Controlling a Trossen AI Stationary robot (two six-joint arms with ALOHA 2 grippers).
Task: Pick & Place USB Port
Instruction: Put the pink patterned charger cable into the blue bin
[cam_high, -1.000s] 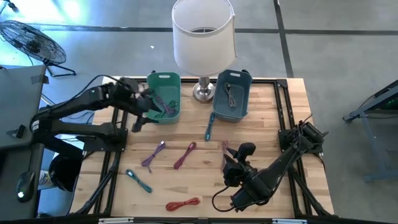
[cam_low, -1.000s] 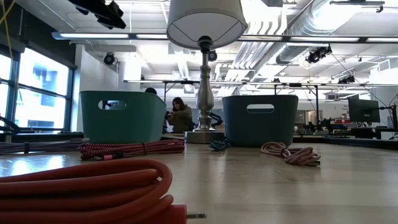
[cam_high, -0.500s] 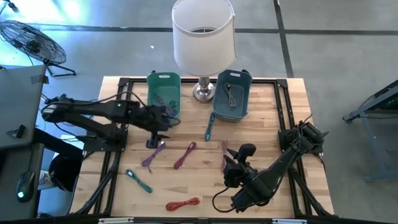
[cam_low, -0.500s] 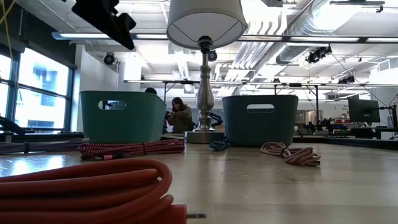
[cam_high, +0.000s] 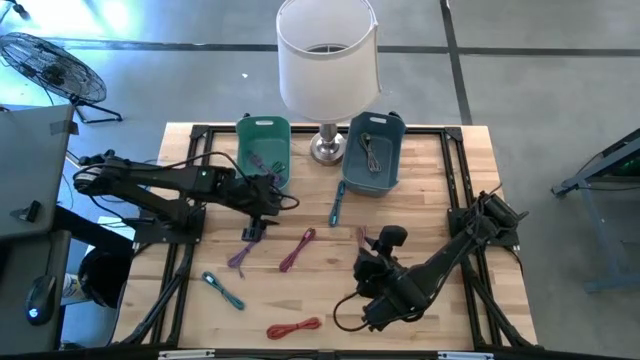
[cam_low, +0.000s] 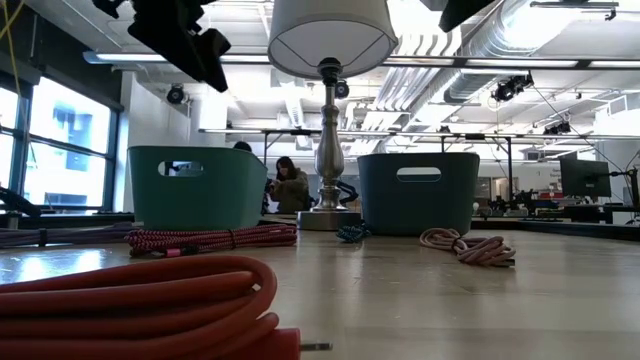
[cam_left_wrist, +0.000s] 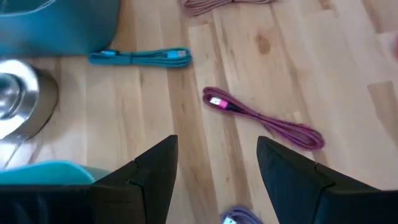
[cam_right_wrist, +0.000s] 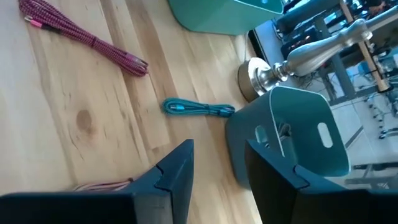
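Several coiled USB cables lie flat on the wooden table: a purple one (cam_high: 245, 250), a magenta one (cam_high: 297, 248), a teal one (cam_high: 223, 290), a red one (cam_high: 293, 327), another teal one (cam_high: 336, 203) and a pink one (cam_high: 362, 238). My left gripper (cam_high: 256, 218) hangs open well above the purple cable, whose end (cam_left_wrist: 236, 218) shows below its fingers, with the magenta cable (cam_left_wrist: 264, 118) ahead. My right gripper (cam_high: 372, 262) is open over the table near the pink cable (cam_right_wrist: 102, 185). The green bin (cam_high: 264, 153) and blue bin (cam_high: 372, 150) each hold cables.
A lamp stands between the two bins, its base (cam_high: 326, 150) at the far edge and its shade (cam_high: 328, 55) hiding part of that area. In the low view the red cable (cam_low: 130, 305) fills the foreground. Bare wood lies at the table's near right.
My left gripper has swung from over the green bin toward the table's near edge and a little right, coming down to hang above the purple cable. My right arm has shifted slightly. No cable has moved.
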